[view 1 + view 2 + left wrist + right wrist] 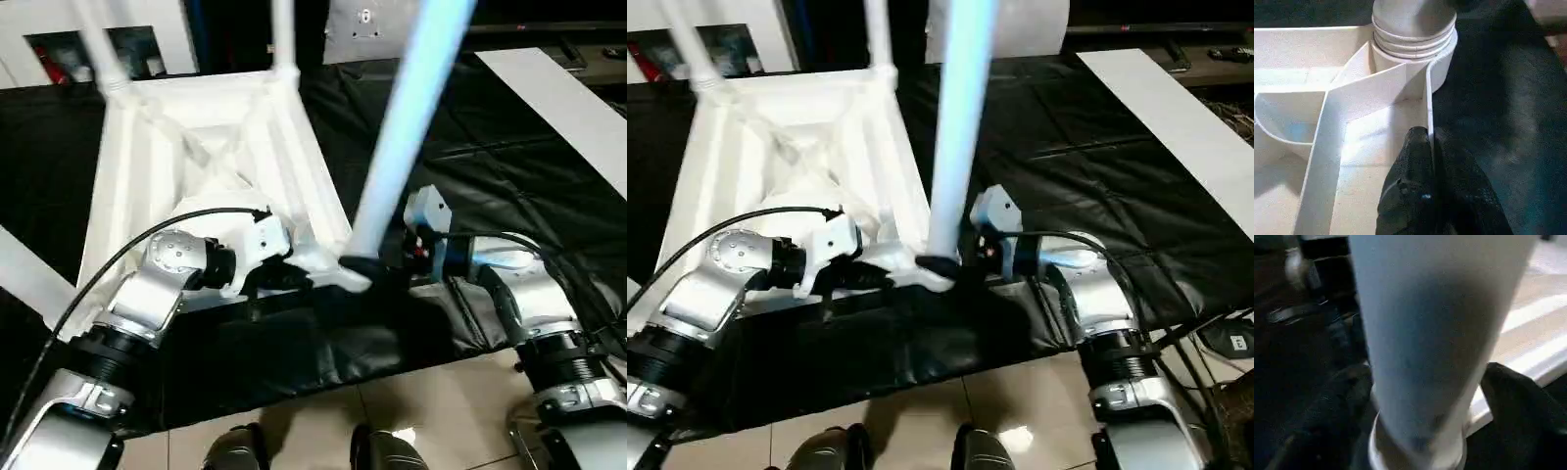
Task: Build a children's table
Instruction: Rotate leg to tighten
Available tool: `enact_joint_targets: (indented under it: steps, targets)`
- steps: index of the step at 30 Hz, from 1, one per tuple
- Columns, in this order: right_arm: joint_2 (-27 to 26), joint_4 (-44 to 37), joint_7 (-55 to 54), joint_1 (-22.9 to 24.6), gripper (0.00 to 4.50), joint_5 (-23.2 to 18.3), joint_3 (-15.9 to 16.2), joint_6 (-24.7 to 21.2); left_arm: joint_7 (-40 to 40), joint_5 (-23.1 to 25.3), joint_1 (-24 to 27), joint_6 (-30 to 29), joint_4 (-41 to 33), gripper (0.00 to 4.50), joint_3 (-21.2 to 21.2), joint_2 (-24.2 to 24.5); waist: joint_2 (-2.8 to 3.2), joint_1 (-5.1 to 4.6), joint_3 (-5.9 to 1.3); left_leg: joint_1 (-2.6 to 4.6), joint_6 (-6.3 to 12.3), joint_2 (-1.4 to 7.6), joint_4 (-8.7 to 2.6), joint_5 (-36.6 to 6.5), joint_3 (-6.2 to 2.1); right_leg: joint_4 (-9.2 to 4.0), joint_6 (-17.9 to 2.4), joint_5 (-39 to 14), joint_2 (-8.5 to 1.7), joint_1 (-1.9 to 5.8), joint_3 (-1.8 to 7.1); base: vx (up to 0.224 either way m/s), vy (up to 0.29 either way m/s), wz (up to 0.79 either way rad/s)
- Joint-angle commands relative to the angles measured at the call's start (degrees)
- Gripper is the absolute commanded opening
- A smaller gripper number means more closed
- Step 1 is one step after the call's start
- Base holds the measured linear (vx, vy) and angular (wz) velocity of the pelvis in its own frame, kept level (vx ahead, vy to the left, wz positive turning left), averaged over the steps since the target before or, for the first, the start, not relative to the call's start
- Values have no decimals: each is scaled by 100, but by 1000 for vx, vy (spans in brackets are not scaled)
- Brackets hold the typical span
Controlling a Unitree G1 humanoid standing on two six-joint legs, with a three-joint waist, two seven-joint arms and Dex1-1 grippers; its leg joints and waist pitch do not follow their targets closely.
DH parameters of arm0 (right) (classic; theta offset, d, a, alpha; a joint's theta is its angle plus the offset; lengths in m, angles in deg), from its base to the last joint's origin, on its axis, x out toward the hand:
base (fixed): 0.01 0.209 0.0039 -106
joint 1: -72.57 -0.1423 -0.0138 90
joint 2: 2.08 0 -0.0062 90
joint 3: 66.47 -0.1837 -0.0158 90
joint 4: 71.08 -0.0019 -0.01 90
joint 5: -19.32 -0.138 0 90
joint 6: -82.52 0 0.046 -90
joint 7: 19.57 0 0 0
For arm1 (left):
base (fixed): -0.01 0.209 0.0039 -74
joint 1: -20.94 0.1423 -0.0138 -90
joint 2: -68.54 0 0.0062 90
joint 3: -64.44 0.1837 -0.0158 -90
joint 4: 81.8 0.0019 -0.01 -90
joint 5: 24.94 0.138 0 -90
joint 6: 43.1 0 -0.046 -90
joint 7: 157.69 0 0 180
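The children's table [211, 147] is seen lying upside down on the black-sheeted table [509, 166], its ribbed underside turned upward. It is all white plastic: a rectangular top with a raised rim, straight ribs running diagonally toward the corners, and a curved rib near the middle. Round sockets are found at the corners. Two legs [98, 44] are seen standing upright in the far corners. A third long, tapered leg [402, 127] rises from the near corner socket [1415, 54] on the robot's right, tilted slightly away toward the right; ringed grooves are visible where its base enters the socket.

The left hand [1431, 181] is closed tight on the thin rim wall of the top, just beside that near socket, with one black finger [1408, 186] inside the rim and the other outside it.

The right hand [1415, 421] is placed around the base of the near leg, its fingers [1518, 401] spread apart on either side of the leg; whether they touch it cannot be told.

A white panel [563, 103] is seen lying on the black sheet, well apart to the right. A tiled floor [441, 411] is visible below the table's near edge.
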Motion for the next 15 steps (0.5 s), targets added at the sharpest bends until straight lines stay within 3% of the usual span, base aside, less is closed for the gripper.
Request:
enact_joint_targets:
  steps: [1, 15]
  targets:
    - [134, 40, 512, -143, 345, -152, 65, -19, 466, -162, -132, 241, -8, 0, 153, 24, -54, -16, -506, 236, 271, 388, -430, -1635, -201, -326, -1310, -2048, -312, 258, 213, 0, 0, 0]
    - [201, 322, 1149, -311, 223, -229, 226, -16, 737, -216, -228, 495, 249, 0, 191, 50, -71, 76, -529, 233, 351, 394, -399, -1322, -178, -288, -1405, -1824, -318, 251, 214, 0, 0, 0]
